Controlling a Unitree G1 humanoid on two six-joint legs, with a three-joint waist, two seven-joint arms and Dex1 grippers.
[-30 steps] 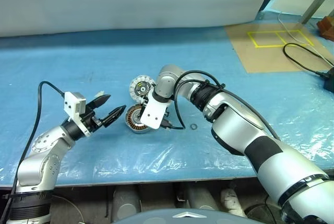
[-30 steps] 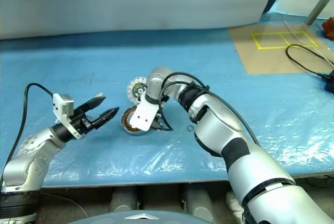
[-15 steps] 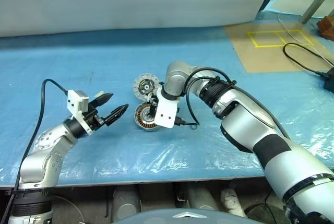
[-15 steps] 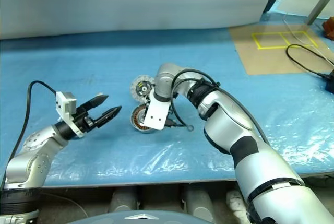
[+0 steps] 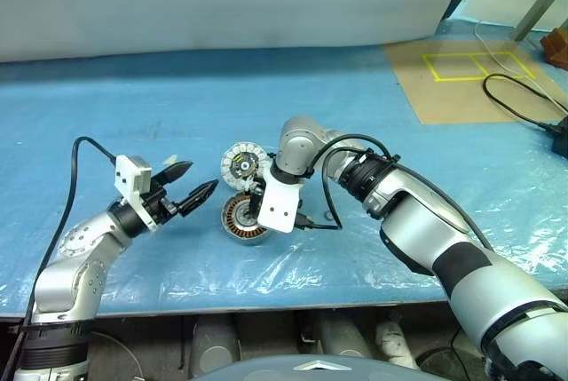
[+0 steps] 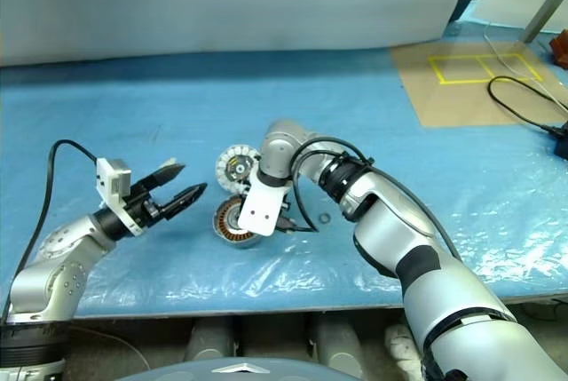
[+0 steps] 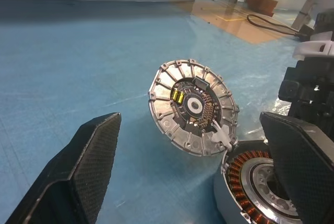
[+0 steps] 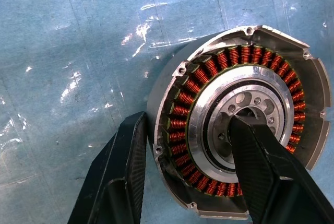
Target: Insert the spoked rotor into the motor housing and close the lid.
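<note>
The round silver-grey motor housing, with its ring of copper-coloured windings around a metal centre, is seen lying open-side up on the blue plastic-covered counter. The round silver-grey lid, joined to the housing's rim, is stood tilted open, its ribbed inner face with the black-and-yellow centre turned toward the left gripper.

The right gripper is pointed steeply down over the housing. Its jaws are seen apart, straddling the housing's wall: one black finger is set just outside the rim, the other over the metal centre. Whether the wall is actually pinched cannot be told.

The left gripper is held level above the counter, just beside the housing and apart from it, with its jaws spread wide and nothing between them.

A tiny thin metal ring is seen lying on the counter near the right arm.
</note>
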